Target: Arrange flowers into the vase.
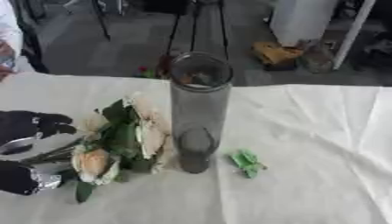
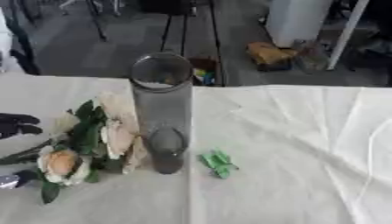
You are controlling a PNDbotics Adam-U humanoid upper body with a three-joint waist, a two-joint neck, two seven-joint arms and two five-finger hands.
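Observation:
A tall clear glass vase (image 1: pixel 199 105) stands upright in the middle of the white-clothed table (image 1: pixel 306 144); nothing shows inside it. Just left of its base lies a bunch of flowers (image 1: pixel 126 138) with cream and peach blooms and green leaves, heads toward the vase and stems (image 1: pixel 50 154) running to the left edge. My left hand (image 1: pixel 30 127), black with silver joints, comes in at that edge. Its fingers sit above the stems and its thumb (image 1: pixel 27 179) below, open and not gripping them. A small loose green leaf piece (image 1: pixel 246 162) lies right of the vase. My right hand is out of sight.
The cloth is creased on the right side. The table's far edge (image 1: pixel 306 85) runs just behind the vase. Beyond it on the floor are a yellow-brown object (image 1: pixel 275 53), a white upright container (image 1: pixel 302 17) and dark frame legs (image 1: pixel 195 26).

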